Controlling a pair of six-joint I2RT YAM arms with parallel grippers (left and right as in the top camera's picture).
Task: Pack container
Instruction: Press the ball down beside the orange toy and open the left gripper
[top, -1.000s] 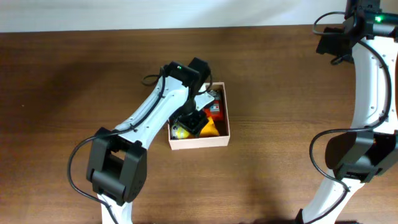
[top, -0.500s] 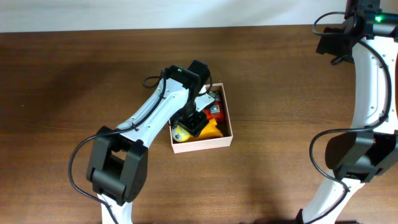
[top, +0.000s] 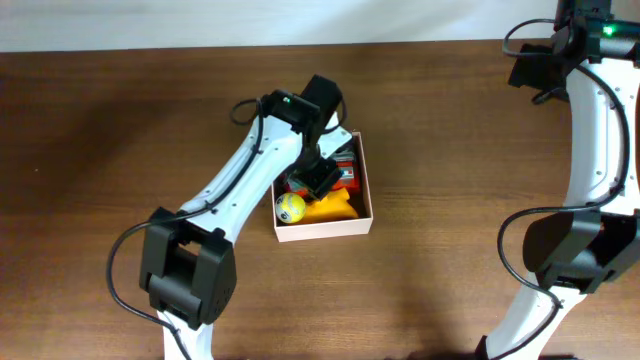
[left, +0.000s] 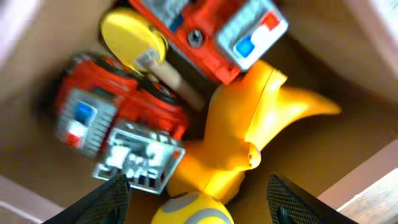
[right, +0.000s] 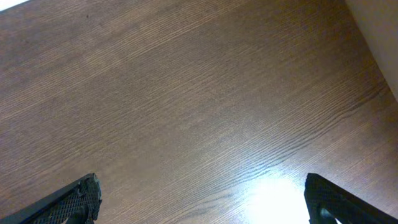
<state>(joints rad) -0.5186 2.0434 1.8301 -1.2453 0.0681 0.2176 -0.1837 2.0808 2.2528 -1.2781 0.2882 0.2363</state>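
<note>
The container is a shallow white-walled box with a tan inside, in the middle of the table. In it lie a yellow ball with grey stripes, a yellow-orange toy and two red toy vehicles. My left gripper is open and empty, just above the toys, with the ball lying free between its fingertips. My right gripper is open and empty over bare table at the far right back.
The brown wooden table surrounds the container. The left arm reaches over the container's left side. The right arm stands along the right edge. A pale wall strip borders the table's back.
My left gripper does not hold the yellow ball, which still lies in the container's front left. The gripper has risen and moved back. The right arm has not moved.
</note>
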